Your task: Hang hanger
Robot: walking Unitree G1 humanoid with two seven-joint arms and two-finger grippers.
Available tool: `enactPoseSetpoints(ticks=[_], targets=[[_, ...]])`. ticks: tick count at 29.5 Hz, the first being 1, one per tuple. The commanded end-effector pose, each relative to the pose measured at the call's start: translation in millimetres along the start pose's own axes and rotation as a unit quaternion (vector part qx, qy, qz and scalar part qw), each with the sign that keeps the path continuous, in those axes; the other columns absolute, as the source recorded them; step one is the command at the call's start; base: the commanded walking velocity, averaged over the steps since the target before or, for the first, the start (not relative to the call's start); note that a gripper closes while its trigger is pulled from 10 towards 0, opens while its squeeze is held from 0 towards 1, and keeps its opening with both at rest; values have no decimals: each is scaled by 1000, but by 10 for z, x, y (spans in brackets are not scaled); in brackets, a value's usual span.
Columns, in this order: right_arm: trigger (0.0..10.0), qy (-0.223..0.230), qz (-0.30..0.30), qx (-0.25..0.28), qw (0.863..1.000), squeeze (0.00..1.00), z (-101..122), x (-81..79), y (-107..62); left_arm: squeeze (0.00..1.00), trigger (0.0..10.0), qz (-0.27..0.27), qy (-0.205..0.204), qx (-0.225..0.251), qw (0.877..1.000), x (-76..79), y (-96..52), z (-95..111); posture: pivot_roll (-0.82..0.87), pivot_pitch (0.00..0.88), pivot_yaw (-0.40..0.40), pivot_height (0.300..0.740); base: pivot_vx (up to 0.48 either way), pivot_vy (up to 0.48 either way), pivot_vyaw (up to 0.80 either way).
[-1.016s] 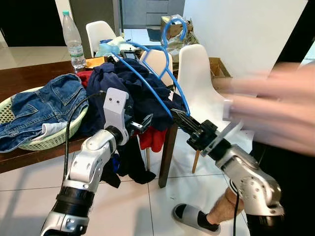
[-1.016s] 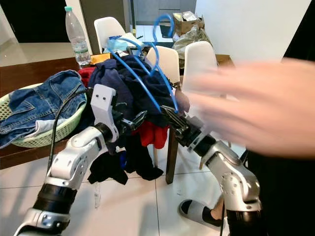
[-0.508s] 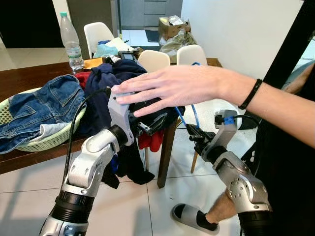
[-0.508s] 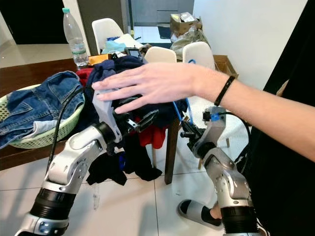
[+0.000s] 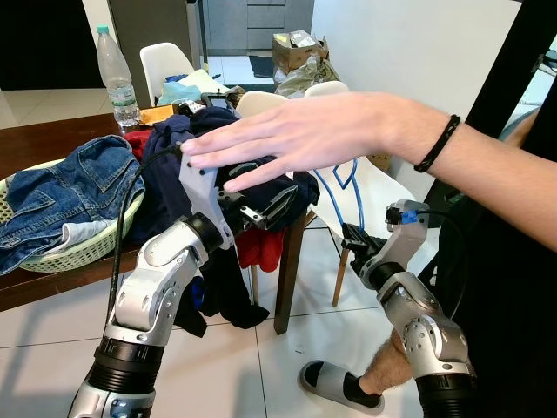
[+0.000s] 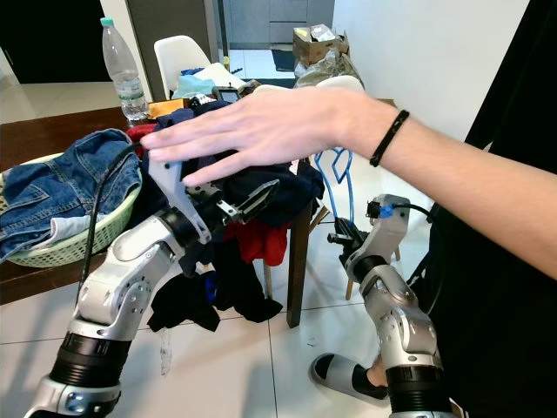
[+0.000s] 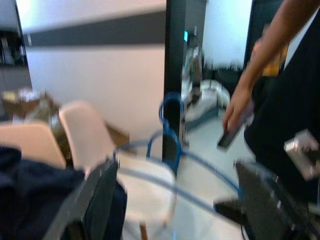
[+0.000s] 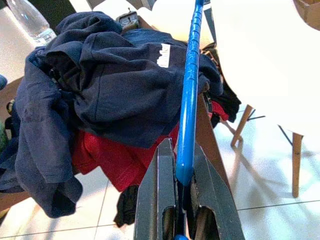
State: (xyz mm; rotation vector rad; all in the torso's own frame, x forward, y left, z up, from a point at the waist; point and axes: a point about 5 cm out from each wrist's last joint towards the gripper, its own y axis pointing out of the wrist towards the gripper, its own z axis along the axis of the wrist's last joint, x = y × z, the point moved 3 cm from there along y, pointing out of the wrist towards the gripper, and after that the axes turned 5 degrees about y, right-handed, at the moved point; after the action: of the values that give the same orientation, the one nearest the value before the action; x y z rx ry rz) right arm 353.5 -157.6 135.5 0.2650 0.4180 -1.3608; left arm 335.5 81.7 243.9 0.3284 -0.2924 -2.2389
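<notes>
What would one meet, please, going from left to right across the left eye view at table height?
Jeans in a green basket → water bottle → heap of dark clothes → left pincer → blue hanger → right pincer, shut on the hanger → person's wristband.

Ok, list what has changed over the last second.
The right pincer, still shut on the blue hanger, lowered it from above the clothes pile to beside the white chair. A person's hand came over the left pincer. The basket and bottle stayed.
</notes>
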Motion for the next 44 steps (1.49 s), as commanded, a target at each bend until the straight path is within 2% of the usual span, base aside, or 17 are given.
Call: enactPoseSetpoints(ticks=[1, 19, 21, 24, 26, 30, 31, 34, 35, 36, 37, 39, 40, 41, 42, 44], targets=[[10000, -3, -5, 9, 1000, 0, 30, 12, 17, 0, 10000, -8, 1, 12, 1000, 34, 16, 48, 82, 40, -18, 740, 0, 0, 0], [10000, -10, -8, 8, 1000, 0, 29, 23, 20, 0, 10000, -3, 1, 9, 1000, 37, 19, 20, 79, 45, -19, 740, 0, 0, 0], [10000, -32, -17, 12, 999, 0, 47, 37, 13, 0, 10000, 54, 15, -23, 998, -104, 15, -97, 78, 49, -17, 740, 0, 0, 0], [10000, -32, -17, 12, 999, 0, 47, 37, 13, 0, 10000, 54, 15, -23, 998, -104, 15, -97, 78, 49, -17, 740, 0, 0, 0], [10000, -58, -40, 20, 997, 0, 69, 78, -14, 0, 10000, 118, -2, -80, 990, -239, -50, -333, 77, 52, -16, 740, 0, 0, 0], [10000, -71, -62, 28, 995, 0, 85, 125, -46, 0, 10000, 126, -8, -95, 987, -223, -84, -410, 79, 51, -16, 740, 0, 0, 0], [10000, -85, -91, 37, 991, 0, 92, 189, -115, 0, 10000, 130, -13, -107, 986, -176, -136, -485, 78, 54, -16, 740, 0, 0, 0], [10000, -96, -112, 44, 988, 0, 92, 229, -180, 0, 10000, 132, -12, -115, 984, -135, -186, -540, 75, 54, -15, 740, 0, 0, 0], [10000, -107, -131, 54, 984, 0, 93, 264, -269, 0, 10000, 141, -9, -127, 982, -97, -261, -612, 70, 58, -11, 740, 0, 0, 0], [10000, -107, -131, 54, 984, 0, 93, 264, -269, 0, 10000, 141, -9, -127, 982, -97, -261, -612, 70, 58, -11, 740, 0, 0, 0], [10000, -114, -144, 59, 981, 0, 90, 283, -339, 0, 10000, 148, -8, -136, 980, -68, -326, -666, 66, 55, -10, 740, 0, 0, 0], [10000, -114, -144, 59, 981, 0, 90, 283, -339, 0, 10000, 148, -8, -136, 980, -68, -326, -666, 66, 55, -10, 740, 0, 0, 0], [10000, -125, -151, 59, 979, 0, 67, 282, -424, 0, 10000, 154, -8, -146, 977, -14, -411, -731, 63, 59, -7, 740, 0, 0, 0], [10000, -125, -151, 59, 979, 0, 67, 282, -424, 0, 10000, 154, -8, -146, 977, -14, -411, -731, 63, 59, -7, 740, 0, 0, 0], [10000, -141, -154, 57, 976, 0, 35, 265, -517, 0, 10000, 154, -3, -158, 975, 61, -502, -793, 62, 62, -7, 740, 0, 0, 0], [10000, -141, -154, 57, 976, 0, 35, 265, -517, 0, 10000, 154, -3, -158, 975, 61, -502, -793, 62, 62, -7, 740, 0, 0, 0]])
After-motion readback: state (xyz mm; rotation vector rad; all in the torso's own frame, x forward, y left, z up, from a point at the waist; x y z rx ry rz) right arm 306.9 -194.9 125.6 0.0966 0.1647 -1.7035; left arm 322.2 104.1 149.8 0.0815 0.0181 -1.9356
